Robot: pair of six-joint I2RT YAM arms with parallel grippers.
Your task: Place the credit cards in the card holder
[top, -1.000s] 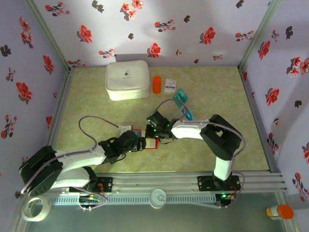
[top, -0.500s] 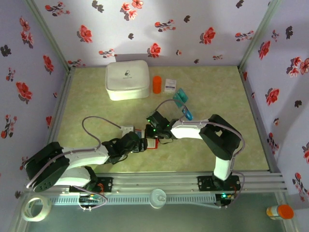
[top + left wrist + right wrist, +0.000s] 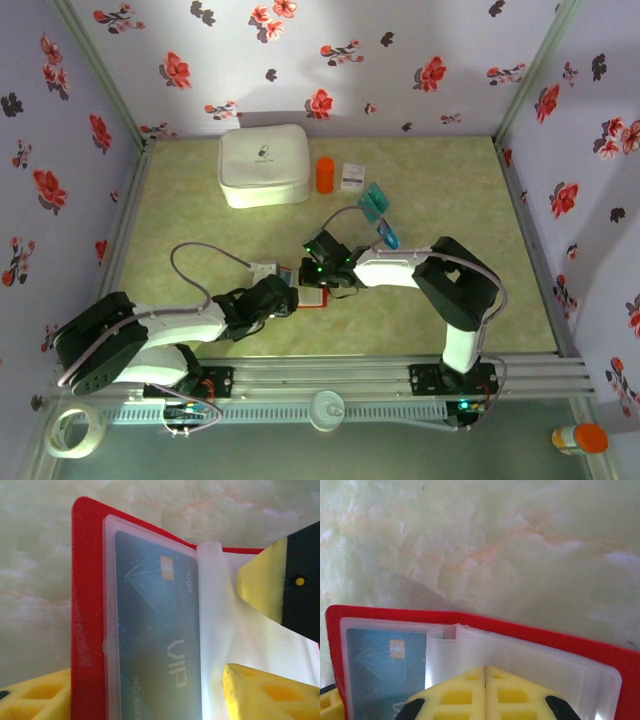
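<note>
Nearest, the left hand [image 3: 150,696] holds its yellow fingers apart astride one leaf of the small flat red book-fold wallet [image 3: 313,297]. The wallet lies open at the middle of the pale green marbled surface [image 3: 450,180], with a glossy blue card [image 3: 155,630] already in its clear plastic sleeve [image 3: 111,605]. The right hand [image 3: 485,672], fingers together, bears down on the floppy inner sleeves. Farther back lie the loose teal and blue cards [image 3: 374,200] — likely light, stiff and slick, lying flat — best pinched across the long edges.

Soft, even light, faint shadow behind the white case [image 3: 263,166]; wrist close-ups hazy, glare on the card holder [image 3: 87,630].
</note>
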